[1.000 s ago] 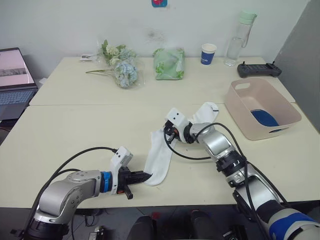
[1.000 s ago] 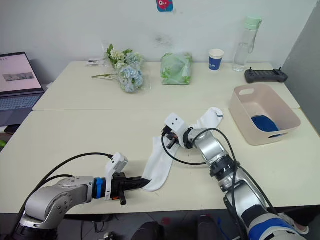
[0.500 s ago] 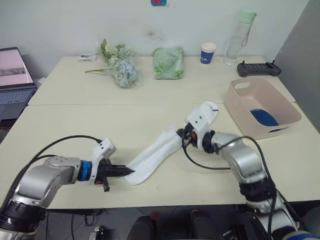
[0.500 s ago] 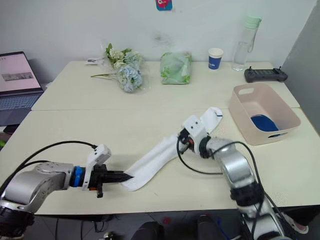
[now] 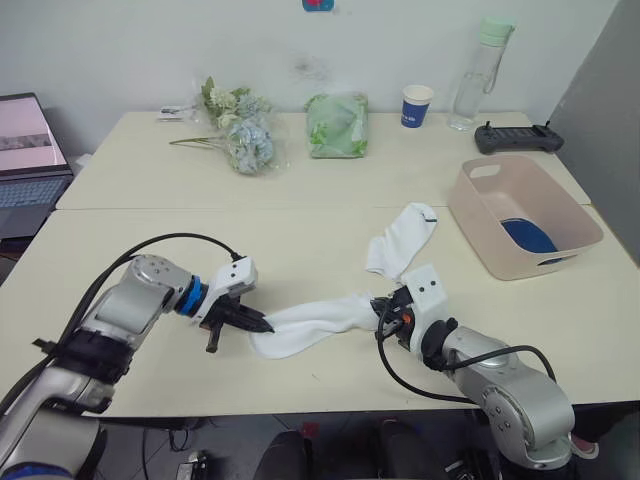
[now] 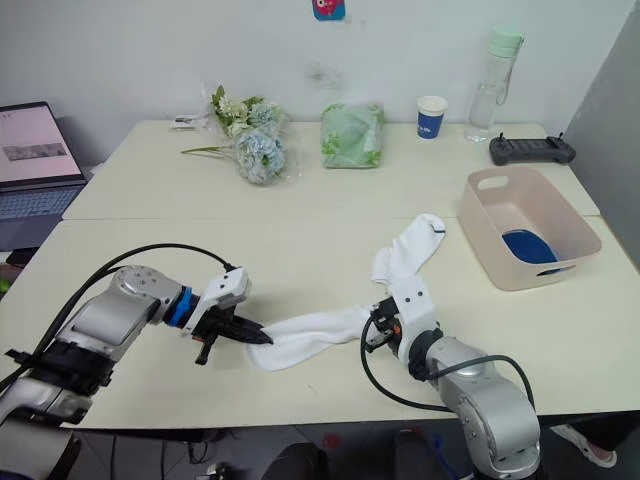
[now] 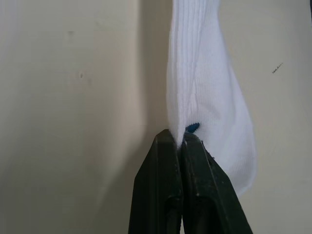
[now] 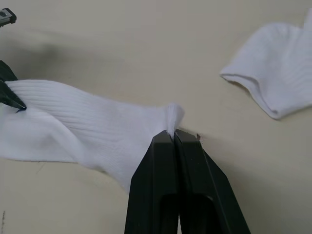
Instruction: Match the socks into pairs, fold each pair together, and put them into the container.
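Socks: 1 white sock (image 5: 310,325) is stretched low across the front of the table (image 5: 150,240), pinched at both ends. Its one end is clamped in the closed fingers of the left gripper (image 5: 262,327); a small blue mark is seen on the fabric right at the tips in the left wrist view. Its other end is bunched and clamped in the closed fingers of the right gripper (image 5: 380,318). A 2nd white sock (image 5: 400,238) w/ a dark cuff mark is laid flat just beyond the right gripper, apart from the 1st. The pink tub (image 5: 480,220) is set at the table's right side, well apart from the held sock, w/ a blue sock (image 5: 528,236) lying inside. At the far edge, flowers (image 5: 240,130), a green bag (image 5: 337,126), a blue cup (image 5: 416,106), a bottle (image 5: 478,75) and a black controller (image 5: 517,139) are lined up. A laptop (image 5: 25,160) is seen at far left.
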